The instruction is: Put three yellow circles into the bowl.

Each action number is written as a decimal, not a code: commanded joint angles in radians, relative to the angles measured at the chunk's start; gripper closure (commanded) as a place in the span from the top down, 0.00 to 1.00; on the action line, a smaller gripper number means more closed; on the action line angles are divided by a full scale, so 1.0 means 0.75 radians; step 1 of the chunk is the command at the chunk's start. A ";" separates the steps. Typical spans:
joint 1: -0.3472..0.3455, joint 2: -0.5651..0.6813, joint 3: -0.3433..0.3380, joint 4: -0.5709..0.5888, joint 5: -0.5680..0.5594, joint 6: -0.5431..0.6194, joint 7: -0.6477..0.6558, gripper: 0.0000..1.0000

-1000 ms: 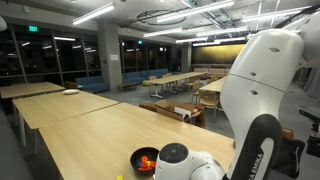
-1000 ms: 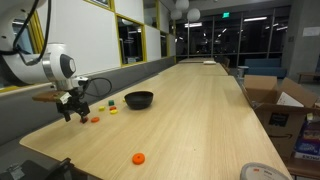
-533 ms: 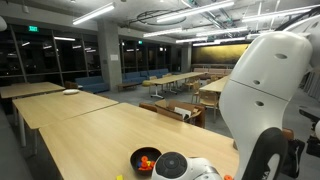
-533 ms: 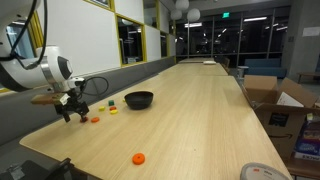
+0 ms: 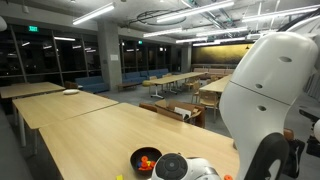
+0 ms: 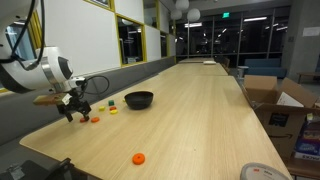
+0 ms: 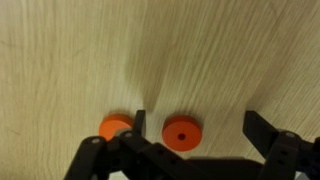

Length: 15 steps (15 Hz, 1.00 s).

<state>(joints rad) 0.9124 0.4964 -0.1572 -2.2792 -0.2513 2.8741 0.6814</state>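
Observation:
My gripper (image 7: 200, 128) is open and low over the wooden table. An orange disc (image 7: 181, 133) with a small centre hole lies between its fingertips, nearer the left finger. A second orange disc (image 7: 117, 128) lies just outside that finger. No yellow circle shows in the wrist view. In an exterior view the gripper (image 6: 75, 108) hangs left of the black bowl (image 6: 139, 99). A tiny yellow piece (image 6: 113, 110) lies between the gripper and the bowl. In an exterior view the bowl (image 5: 145, 160) sits at the bottom edge, partly hidden by the arm.
A small green piece (image 6: 113, 102) lies beside the yellow one. An orange disc (image 6: 95, 119) lies by the gripper and another orange disc (image 6: 138, 158) lies alone near the table's front edge. The long table (image 6: 200, 110) stretches away to the right.
The arm has shifted slightly and the gripper has settled lower over the orange discs. The pieces and the bowl have not moved.

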 commanded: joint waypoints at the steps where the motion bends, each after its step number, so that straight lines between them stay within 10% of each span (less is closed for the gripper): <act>1: -0.004 0.012 -0.012 0.020 0.005 0.019 -0.017 1.00; 15: -0.232 0.004 0.204 0.068 0.188 -0.034 -0.258 1.00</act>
<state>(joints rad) 0.7647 0.4969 -0.0265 -2.2515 -0.1393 2.8686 0.5294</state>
